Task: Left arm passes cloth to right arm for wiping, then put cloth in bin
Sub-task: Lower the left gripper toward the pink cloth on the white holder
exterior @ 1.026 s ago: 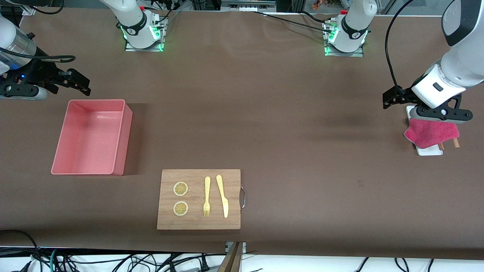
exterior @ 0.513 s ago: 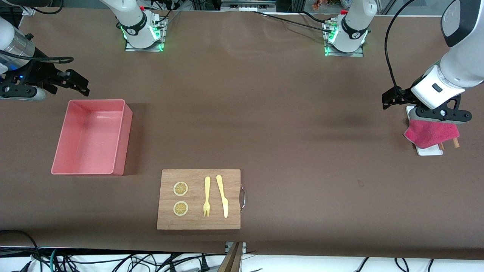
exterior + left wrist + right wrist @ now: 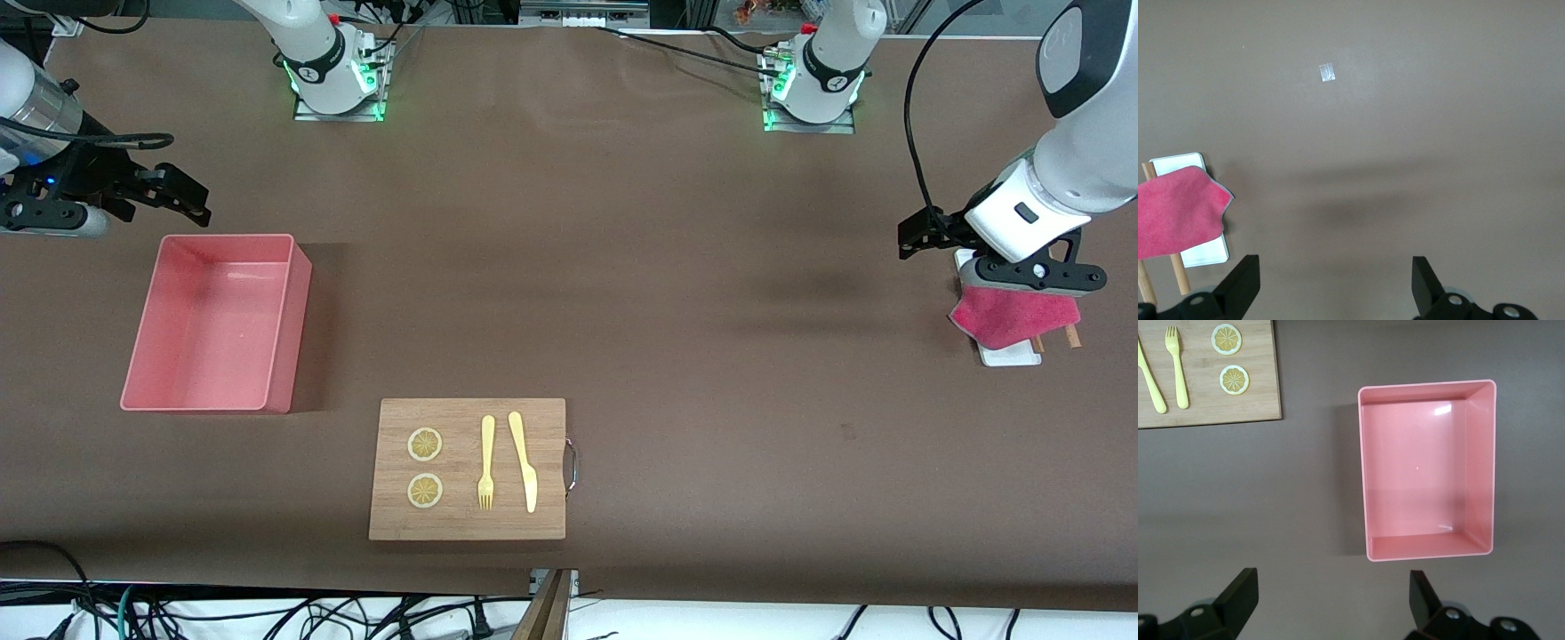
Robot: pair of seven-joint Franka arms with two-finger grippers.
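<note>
One brown bench (image 3: 676, 293). One pink bin (image 3: 213, 322), empty, toward right arm's end. One wooden board (image 3: 468, 468): two lemon slices (image 3: 425, 444), one fork (image 3: 486, 462), one knife (image 3: 524, 460). One cloth (image 3: 1013, 317) draped on white tray (image 3: 1009, 354) at left arm's end. Left claw (image 3: 1335, 283) spread wide above cloth; right claw (image 3: 1331, 597) wide, waiting over bench just beside bin.

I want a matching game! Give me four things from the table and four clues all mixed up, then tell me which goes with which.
Things:
1. cloth
2. bin
3. fork
4. left gripper

Clues:
A. lies on the wooden board beside the knife
B. open, up in the air by the cloth, holding nothing
C. magenta-red, draped over the white tray
D. salmon-pink, with nothing in it

Pairs: 1-C, 2-D, 3-A, 4-B
</note>
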